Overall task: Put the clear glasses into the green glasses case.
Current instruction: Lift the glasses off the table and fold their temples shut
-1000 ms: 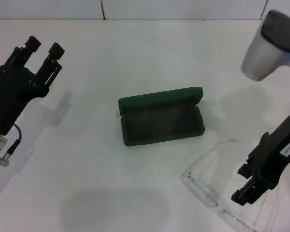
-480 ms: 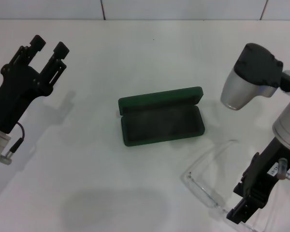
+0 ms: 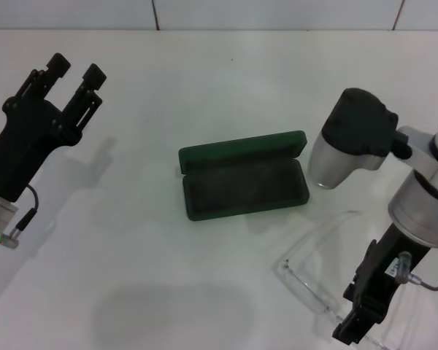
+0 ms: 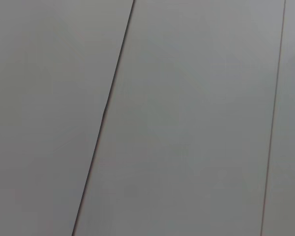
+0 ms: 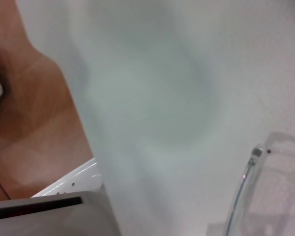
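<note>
A: Right tool (image 3: 352, 332) first?
B: Low at the near right corner of the head view, pointing down at the bench (image 3: 204, 95), right over the clear glasses (image 3: 314, 281). It stands part open and has hold of nothing.
A: Touching the glasses?
B: It overlaps the near end of the frame in the head view; contact cannot be confirmed. Right wrist view shows one transparent corner of the glasses (image 5: 258, 187) on the white surface, with no fingers in that picture.
A: Glasses position?
B: Flat on the bench, near right, one arm reaching toward the case. They lie outside the case, apart from it.
A: Case?
B: The green glasses case (image 3: 244, 186) sits mid-bench, lid up and hinged along the far side, dark lining showing, nothing inside.
A: Left tool (image 3: 74, 74)?
B: Raised at the far left, well apart from the case, two fingers spread with a clear gap between them, gripping nothing.
A: Left wrist view?
B: Just plain grey panels (image 4: 187, 123) with thin seams, no task items.
</note>
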`<state>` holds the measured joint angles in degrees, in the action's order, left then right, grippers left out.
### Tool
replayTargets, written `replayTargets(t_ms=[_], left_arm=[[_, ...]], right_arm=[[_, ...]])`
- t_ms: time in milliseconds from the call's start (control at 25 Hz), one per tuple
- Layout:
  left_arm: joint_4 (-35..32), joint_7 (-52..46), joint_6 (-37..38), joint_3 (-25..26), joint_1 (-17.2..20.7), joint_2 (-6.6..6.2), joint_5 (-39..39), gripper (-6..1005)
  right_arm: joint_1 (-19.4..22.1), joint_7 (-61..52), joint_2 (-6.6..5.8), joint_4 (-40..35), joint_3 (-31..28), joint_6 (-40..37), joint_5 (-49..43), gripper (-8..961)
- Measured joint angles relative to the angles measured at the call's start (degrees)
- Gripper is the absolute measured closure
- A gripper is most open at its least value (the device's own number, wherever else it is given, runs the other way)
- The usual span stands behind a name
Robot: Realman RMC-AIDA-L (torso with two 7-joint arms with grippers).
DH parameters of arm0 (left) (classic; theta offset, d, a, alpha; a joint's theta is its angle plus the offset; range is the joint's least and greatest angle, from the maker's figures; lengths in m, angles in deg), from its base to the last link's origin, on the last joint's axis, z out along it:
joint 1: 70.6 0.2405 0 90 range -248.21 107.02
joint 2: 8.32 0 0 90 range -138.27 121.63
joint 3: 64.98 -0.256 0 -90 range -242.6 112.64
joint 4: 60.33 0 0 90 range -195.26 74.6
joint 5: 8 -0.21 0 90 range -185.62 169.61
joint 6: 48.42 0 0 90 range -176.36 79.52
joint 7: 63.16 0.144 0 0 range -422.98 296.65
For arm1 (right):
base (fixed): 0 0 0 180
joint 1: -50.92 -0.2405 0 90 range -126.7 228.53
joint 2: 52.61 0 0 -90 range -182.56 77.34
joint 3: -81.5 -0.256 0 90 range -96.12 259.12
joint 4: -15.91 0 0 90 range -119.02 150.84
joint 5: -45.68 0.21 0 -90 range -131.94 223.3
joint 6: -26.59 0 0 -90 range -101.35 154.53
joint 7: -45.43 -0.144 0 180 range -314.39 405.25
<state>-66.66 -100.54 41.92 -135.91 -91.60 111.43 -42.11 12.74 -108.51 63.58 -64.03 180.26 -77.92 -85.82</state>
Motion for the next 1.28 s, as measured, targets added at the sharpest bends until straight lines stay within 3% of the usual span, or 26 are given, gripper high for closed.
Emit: replayTargets(t_ms=[280, 480, 880, 1280], left_arm=[[0.0, 1.7, 0.0, 0.0, 0.0, 0.12, 0.0, 331], [0.0, 1.7, -0.1, -0.1, -0.1, 0.14, 0.0, 331], [0.5, 1.8, -0.1, -0.1, 0.0, 0.23, 0.0, 331], [0.6, 1.8, -0.1, -0.1, 0.4, 0.48, -0.1, 331]], right_arm=[[-2.4, -0.7, 0.0, 4.1, 2.9, 2.7, 0.4, 309], [-3.2, -1.3, -0.01, 4.7, 5.6, 4.4, 0.5, 429], [-3.4, -1.3, -0.01, 5.0, 7.8, 6.3, 0.7, 420], [-4.4, -0.8, 0.0, 6.1, 8.9, 8.0, 1.9, 492]])
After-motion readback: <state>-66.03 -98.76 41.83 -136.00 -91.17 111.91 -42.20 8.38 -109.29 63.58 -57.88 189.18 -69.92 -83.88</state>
